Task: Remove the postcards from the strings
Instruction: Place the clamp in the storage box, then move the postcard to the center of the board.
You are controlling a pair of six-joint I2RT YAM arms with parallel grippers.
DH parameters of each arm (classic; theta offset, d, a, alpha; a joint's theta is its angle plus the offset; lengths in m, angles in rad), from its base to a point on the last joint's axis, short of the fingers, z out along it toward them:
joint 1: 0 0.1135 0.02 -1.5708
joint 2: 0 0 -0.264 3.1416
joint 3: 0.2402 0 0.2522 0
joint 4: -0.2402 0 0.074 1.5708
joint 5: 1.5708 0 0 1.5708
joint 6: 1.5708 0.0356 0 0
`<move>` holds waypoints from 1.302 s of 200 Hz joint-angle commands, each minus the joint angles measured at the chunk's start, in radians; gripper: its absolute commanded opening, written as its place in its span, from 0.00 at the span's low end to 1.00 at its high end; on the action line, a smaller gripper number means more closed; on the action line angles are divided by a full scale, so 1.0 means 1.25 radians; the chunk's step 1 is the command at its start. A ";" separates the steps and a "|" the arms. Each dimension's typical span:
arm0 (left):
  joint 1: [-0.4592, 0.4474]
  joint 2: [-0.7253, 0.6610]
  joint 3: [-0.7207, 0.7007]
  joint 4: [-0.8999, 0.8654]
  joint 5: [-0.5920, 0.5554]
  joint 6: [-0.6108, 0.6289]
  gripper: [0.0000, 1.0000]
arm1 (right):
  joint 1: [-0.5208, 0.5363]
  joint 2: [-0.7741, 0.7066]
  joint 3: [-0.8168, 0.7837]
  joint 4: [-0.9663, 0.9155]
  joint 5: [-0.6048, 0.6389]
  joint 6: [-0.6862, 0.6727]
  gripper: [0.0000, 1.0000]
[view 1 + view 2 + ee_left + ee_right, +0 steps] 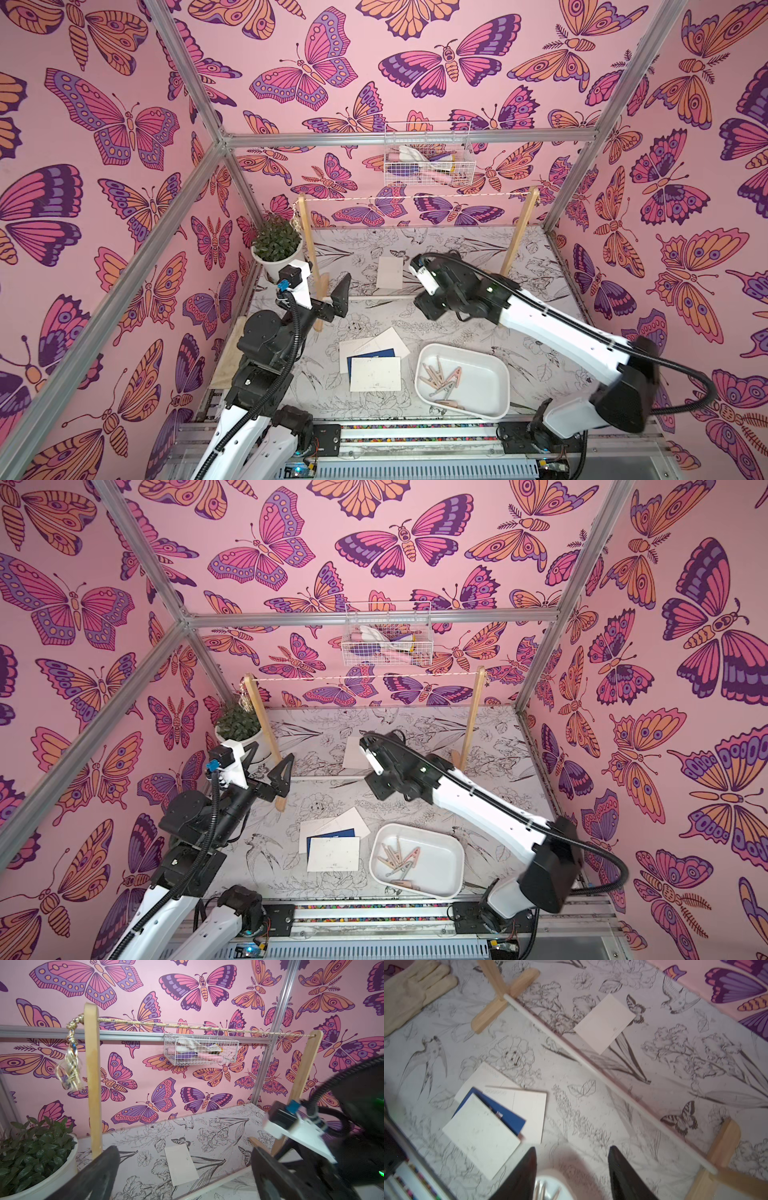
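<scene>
Twisted white-and-reddish cord hung bare. Lone cream rectangular postcard lay ahead of the nearer right gripper, jaws parted, empty.

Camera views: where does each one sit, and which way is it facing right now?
Top views: high at the front, looking down and back over the flower-printed tabletop; left arm and right arm both show.
Left wrist: low, facing the butterfly-print back wall and the twisted cord on its wooden posts; the open left hand frames it.
Right wrist: above the table, looking down at the stacked white and blue postcards; the open right hand shows.
Shared: both wrist views show the lone cream postcard lying flat.
</scene>
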 commanded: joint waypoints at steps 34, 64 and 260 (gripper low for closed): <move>0.004 -0.025 0.005 -0.034 -0.033 0.015 1.00 | -0.032 0.303 0.215 0.110 -0.037 -0.013 0.51; 0.004 -0.023 -0.001 -0.033 -0.034 0.029 1.00 | -0.045 0.359 0.169 0.306 -0.048 0.024 0.52; 0.004 -0.009 -0.029 -0.014 -0.039 0.066 1.00 | -0.191 0.722 0.557 0.329 -0.077 0.257 0.99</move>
